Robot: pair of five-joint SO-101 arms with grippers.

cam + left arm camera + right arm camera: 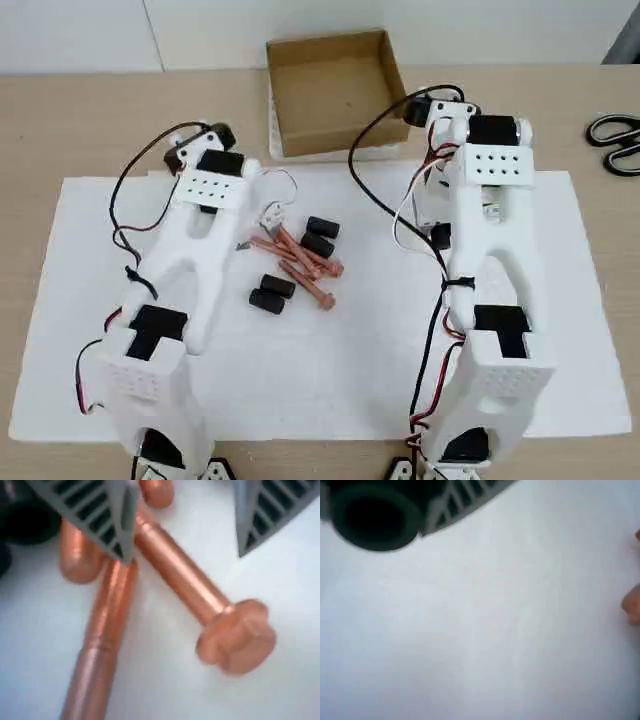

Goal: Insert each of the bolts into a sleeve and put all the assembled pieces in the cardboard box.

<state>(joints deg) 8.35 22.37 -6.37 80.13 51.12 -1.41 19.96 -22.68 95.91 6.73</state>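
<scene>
Hanging low over the pile of copper bolts [300, 262], the left fingers [117, 525] are spread wide, and nothing is held in them. A bolt with a six-sided head [235, 636] is seen lying slanted under the gap between them, its shaft passing close by one fingertip. A second bolt [102, 645] is crossed by that shaft just beside the same fingertip. Four black sleeves [318, 243] are laid on the white sheet [330, 390] near the left fingers, two just past the pile and two back toward the arm's base. The bolts and these sleeves are not yet joined.

A fifth black sleeve [372, 517] is gripped by the right fingers [465, 500], with its hole turned toward the wrist camera and bare white sheet below it. The pile is well apart from these fingers.

The cardboard box [335, 95] is set open side up on the counter [60, 120], beyond both pairs of fingers and between them. Scissors [615, 138] are seen on the counter, off past the right fingers.
</scene>
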